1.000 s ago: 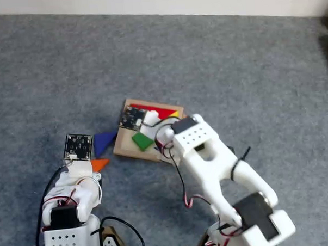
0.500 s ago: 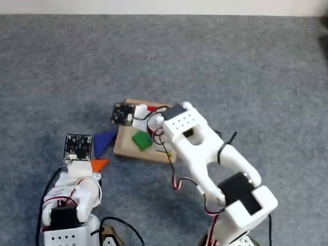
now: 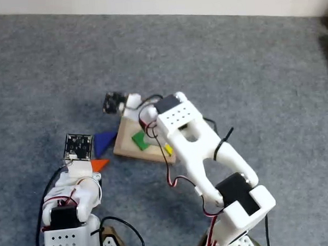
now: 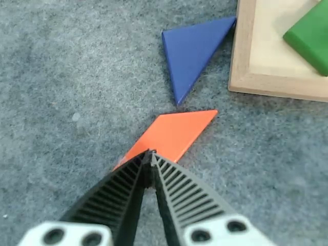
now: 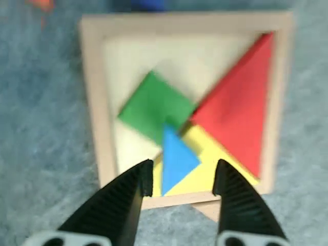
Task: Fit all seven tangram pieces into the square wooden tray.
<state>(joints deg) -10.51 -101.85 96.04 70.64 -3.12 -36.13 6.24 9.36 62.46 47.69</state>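
Grey carpet (image 3: 232, 54), wooden tray (image 5: 91, 102), left tool (image 4: 149, 156) pressed together at orange piece (image 4: 174, 133), right tool (image 5: 183, 173) spread

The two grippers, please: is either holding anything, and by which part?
Neither. The left gripper is shut empty, tips at a corner of the orange piece; the right gripper hangs open over the tray.

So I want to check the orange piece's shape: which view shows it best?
The left wrist view: the orange piece lies close up, one end behind the fingers. The high view shows just a corner; the right wrist view, a blurred speck.
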